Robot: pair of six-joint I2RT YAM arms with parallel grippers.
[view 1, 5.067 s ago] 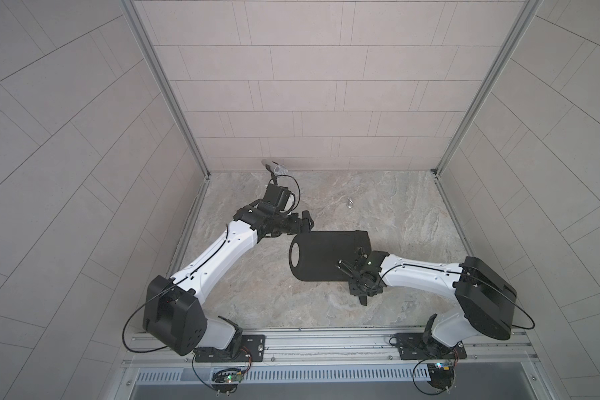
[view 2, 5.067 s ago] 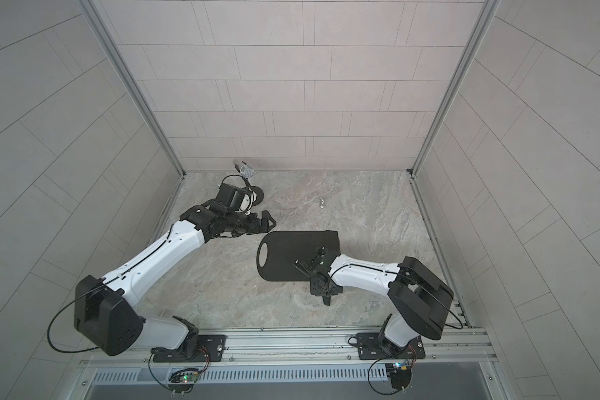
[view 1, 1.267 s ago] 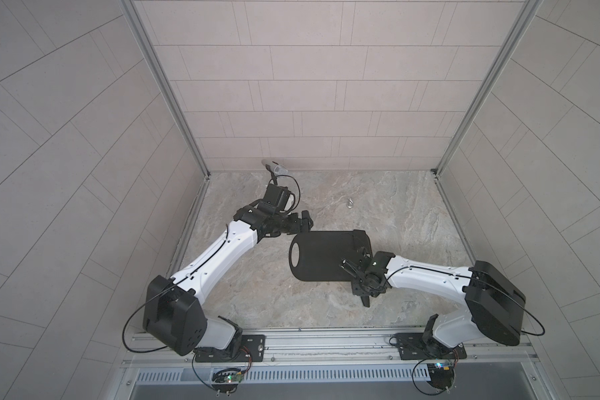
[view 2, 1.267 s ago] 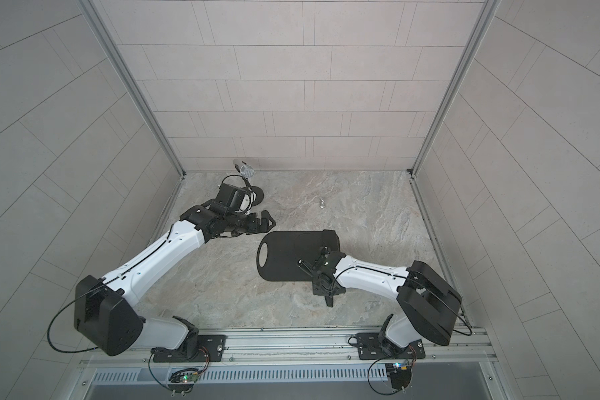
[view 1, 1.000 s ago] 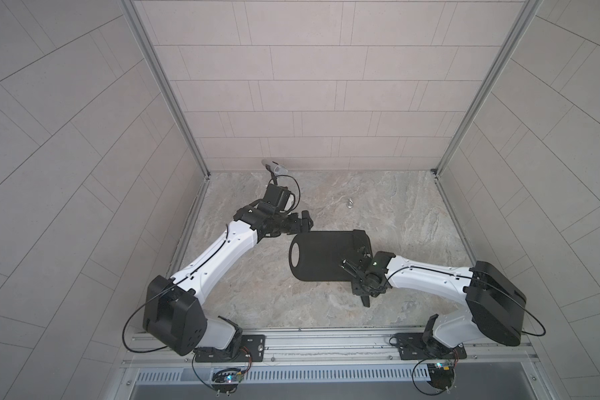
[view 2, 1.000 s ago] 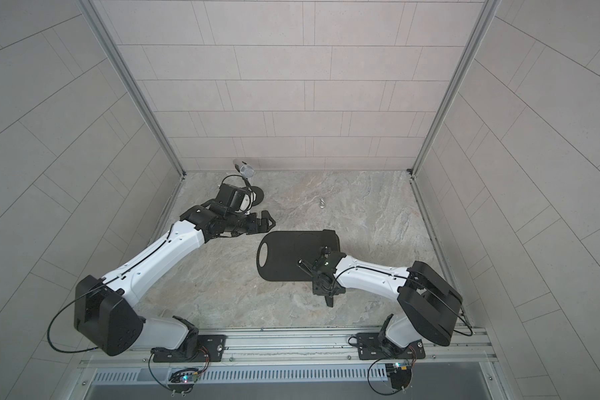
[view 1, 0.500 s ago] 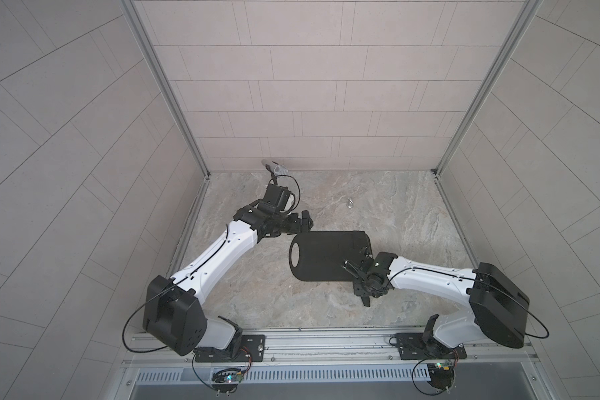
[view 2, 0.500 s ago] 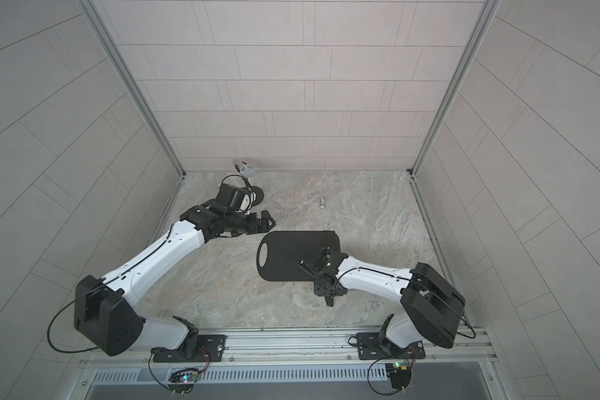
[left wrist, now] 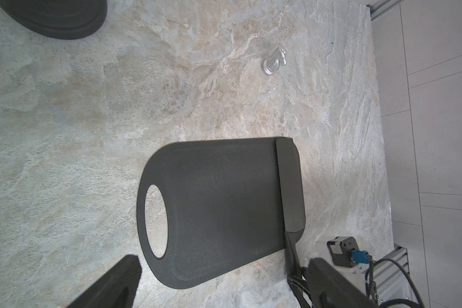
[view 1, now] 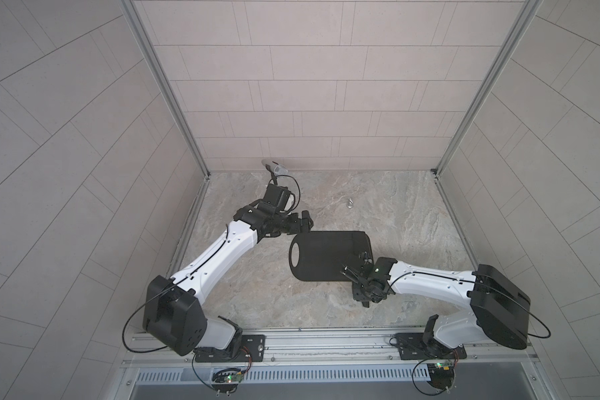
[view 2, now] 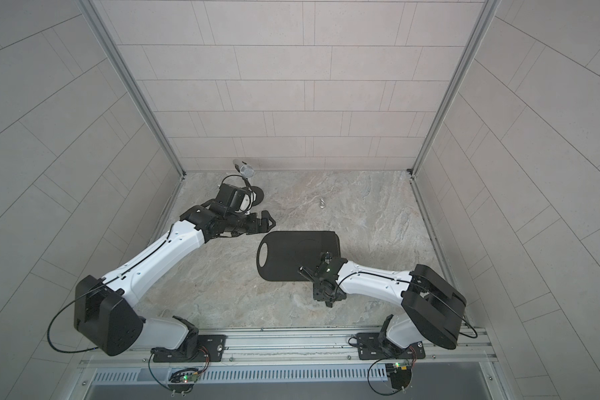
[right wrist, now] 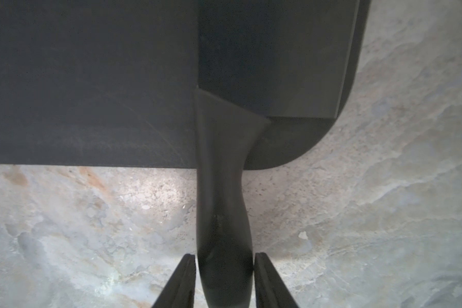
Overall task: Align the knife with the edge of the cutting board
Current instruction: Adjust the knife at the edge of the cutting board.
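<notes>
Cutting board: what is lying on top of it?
The knife: its blade lies flat along the cutting board end opposite the handle hole, handle overhanging the table between the fingers of the right tool. The board beneath the blade is covered.

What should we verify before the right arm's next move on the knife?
1. Knife blade parallel to the cutting board short end, opposite the hole: ok.
2. Blade inside the board's edge, no overhang: ok.
3. Right gripper contact with the handle: cannot tell; it flanks the handle closely.
4. Handle fully on the board: not ok; it juts past the long side.
5. Left gripper open and off the board: ok.
6. Small silver object apart from the board: ok.
</notes>
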